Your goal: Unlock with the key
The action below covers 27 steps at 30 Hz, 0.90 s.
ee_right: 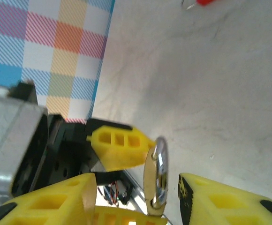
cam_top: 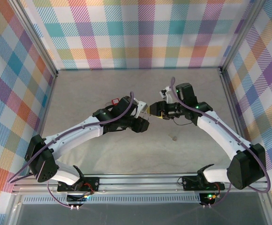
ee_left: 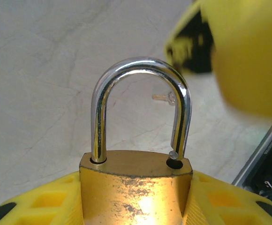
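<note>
Padlock (ee_left: pixel 136 187) held above the middle of the worktop (cam_top: pixel 79 93), shackle (ee_left: pixel 140 70) out of its hole on one side
The left gripper (cam_top: pixel 143 118) is clamped on the brass body, a yellow finger pressed to either flank. One leg of the shackle sits in the body and the other stands just clear of its hole. The right gripper (ee_right: pixel 133 201) faces it, jaws parted either side of the shackle and gripping nothing. A small metal piece (ee_left: pixel 163 97) lies on the worktop beyond, too small to identify

padlock (ee_left: pixel 136 187) in left gripper (cam_top: pixel 144 114), right gripper (cam_top: pixel 155 111) beside
</note>
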Available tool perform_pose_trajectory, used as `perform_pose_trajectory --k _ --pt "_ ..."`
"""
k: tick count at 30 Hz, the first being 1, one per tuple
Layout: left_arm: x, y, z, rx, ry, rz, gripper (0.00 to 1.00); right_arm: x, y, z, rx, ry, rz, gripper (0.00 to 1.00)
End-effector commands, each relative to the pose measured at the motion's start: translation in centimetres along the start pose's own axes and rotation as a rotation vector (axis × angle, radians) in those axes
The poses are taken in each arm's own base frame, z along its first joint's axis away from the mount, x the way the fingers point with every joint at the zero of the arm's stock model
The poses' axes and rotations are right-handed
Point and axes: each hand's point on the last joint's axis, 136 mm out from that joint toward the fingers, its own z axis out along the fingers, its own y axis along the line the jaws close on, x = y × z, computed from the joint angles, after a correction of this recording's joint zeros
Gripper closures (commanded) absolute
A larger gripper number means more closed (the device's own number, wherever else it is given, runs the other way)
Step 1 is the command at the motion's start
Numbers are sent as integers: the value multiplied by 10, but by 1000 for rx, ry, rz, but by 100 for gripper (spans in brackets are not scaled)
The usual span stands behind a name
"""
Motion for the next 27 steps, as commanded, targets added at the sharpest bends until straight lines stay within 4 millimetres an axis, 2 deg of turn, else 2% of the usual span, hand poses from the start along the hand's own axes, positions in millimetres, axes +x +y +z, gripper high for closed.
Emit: perform_pose_trajectory --k 1,6,12,15,19,22,23,25,27 --pt "-13 -9 -11 18 -60 67 100 17 2 0 -9 42 -12 51" --pt "-12 -19 -9 60 -61 81 100 22 -5 3 4 44 0 54" --pt "-9 -30 -7 101 -56 103 100 19 -16 5 54 33 -1 66" --pt "-7 -31 -7 106 -53 109 100 18 -22 5 86 24 0 75" --pt "-3 -30 -6 97 -45 112 100 18 -22 6 76 23 -2 94" --pt "0 -23 -5 64 -46 114 100 18 -23 4 92 16 -6 100" --pt "0 -18 -6 40 -55 112 94 18 -22 3 94 13 -12 100" --pt "-1 -10 -8 -1 -79 92 52 17 -22 1 107 7 -15 100" --pt "-6 -2 -19 -17 -130 52 32 17 -24 0 123 7 -19 100"
